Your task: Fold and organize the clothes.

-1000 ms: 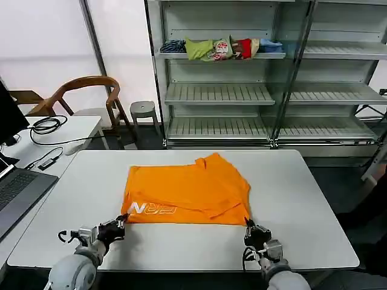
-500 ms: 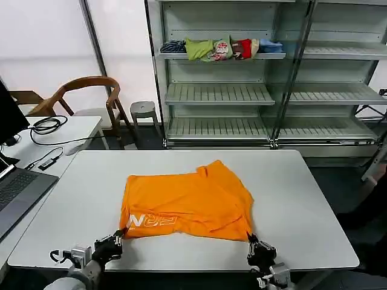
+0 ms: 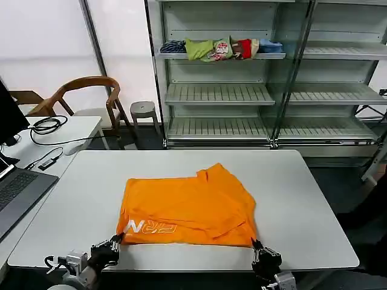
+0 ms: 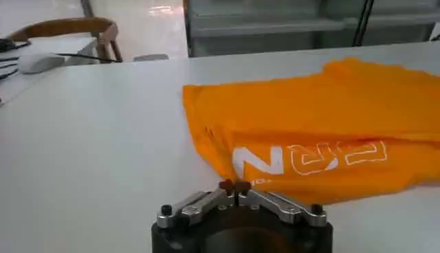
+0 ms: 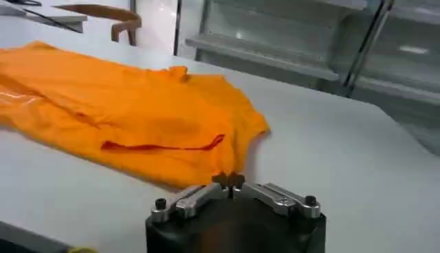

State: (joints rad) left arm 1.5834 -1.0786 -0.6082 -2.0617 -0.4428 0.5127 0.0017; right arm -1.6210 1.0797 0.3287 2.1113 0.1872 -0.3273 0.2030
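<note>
The clothes are one bright orange T-shirt [image 3: 187, 205], lying partly folded on the white table [image 3: 302, 199], with white lettering [image 3: 151, 226] along its near edge. My left gripper [image 3: 115, 243] is at the shirt's near left corner, shut on the hem. My right gripper [image 3: 257, 246] is shut on the near right corner. In the left wrist view the gripper [image 4: 234, 185] pinches the fabric beside the lettering [image 4: 309, 157] on the shirt [image 4: 330, 117]. The right wrist view shows that gripper [image 5: 228, 180] closed on the corner of the shirt [image 5: 117, 103]. Both grippers are low at the table's near edge.
A metal shelf unit [image 3: 242, 93] stands behind the table with a multicoloured bundle of garments [image 3: 221, 48] on an upper shelf. To the left is a side table with a laptop [image 3: 18, 187] and cables [image 3: 45, 125]. A wooden chair [image 3: 84, 90] and a stool [image 3: 144, 110] stand behind it.
Both grippers have drawn back toward the table's near edge, dragging the shirt's near hem with them. The shirt now lies closer to me and flatter.
</note>
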